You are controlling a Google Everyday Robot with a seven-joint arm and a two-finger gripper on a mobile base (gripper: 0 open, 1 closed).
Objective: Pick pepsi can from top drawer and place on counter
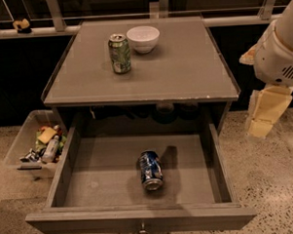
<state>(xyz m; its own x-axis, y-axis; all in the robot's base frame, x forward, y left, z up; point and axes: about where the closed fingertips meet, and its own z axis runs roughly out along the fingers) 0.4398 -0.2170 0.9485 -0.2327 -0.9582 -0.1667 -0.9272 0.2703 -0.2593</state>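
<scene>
The pepsi can (pixel 151 170) is a dented blue can lying on its side in the middle of the open top drawer (pixel 90 175), silver end toward the drawer front. The drawer is pulled out wide, with a small metal knob (pixel 142 230) on its flat front. The counter (pixel 183 68) is the grey cabinet top above it. My gripper (pixel 265 111) hangs off the cabinet's right side, level with the drawer's back, below the white arm (pixel 280 49). It is well clear of the can and holds nothing.
A taller green can (pixel 119 53) and a white bowl (pixel 143 38) stand at the back of the counter. A clear plastic bin (pixel 33 143) with several small items sits on the speckled floor to the left of the drawer. A railing runs behind the cabinet.
</scene>
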